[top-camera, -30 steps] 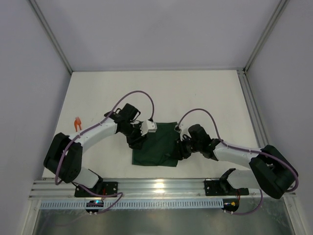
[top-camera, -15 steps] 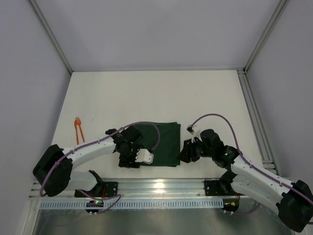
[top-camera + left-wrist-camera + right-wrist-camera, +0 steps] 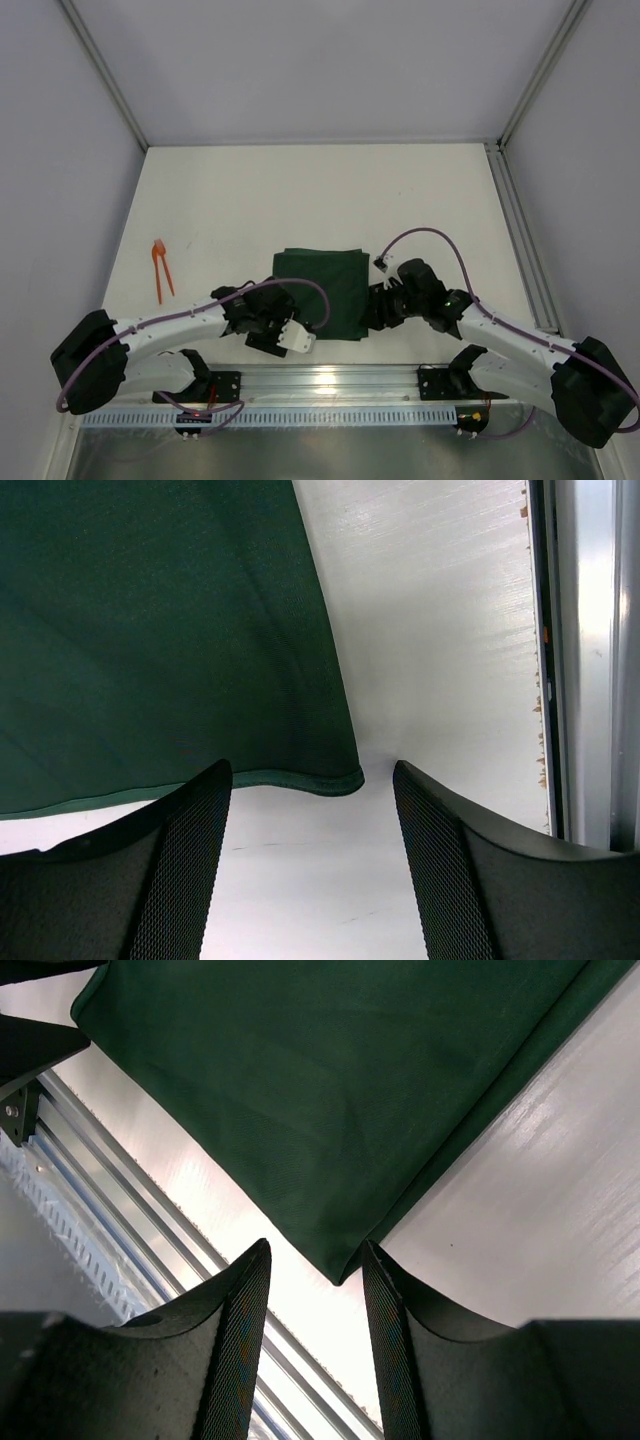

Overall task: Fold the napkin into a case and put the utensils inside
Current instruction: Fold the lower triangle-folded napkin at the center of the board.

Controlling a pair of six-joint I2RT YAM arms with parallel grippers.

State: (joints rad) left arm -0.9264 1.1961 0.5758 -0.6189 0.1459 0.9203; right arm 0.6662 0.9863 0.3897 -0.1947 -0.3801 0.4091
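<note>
The dark green napkin [image 3: 325, 285] lies flat as a folded rectangle in the middle of the white table [image 3: 300, 200]. My left gripper [image 3: 264, 328] is at its near left corner. In the left wrist view the napkin [image 3: 150, 630] fills the upper left, and its hem corner sits just beyond the open left gripper [image 3: 311, 772], which holds nothing. My right gripper [image 3: 374, 310] is at the near right corner. There the napkin [image 3: 330, 1090] tapers to a point between the tips of the open right gripper [image 3: 316, 1250], ungripped. The orange utensils [image 3: 160, 268] lie far left.
An aluminium rail [image 3: 320, 380] runs along the near table edge and shows close to both grippers [image 3: 590, 680] [image 3: 120, 1160]. Purple cables [image 3: 300, 285] loop over the arms. Grey walls and frame posts [image 3: 520, 230] bound the table.
The left gripper has moved down to the napkin's near left corner, the right gripper has hardly moved, and their jaws have opened. The napkin now lies mostly uncovered.
</note>
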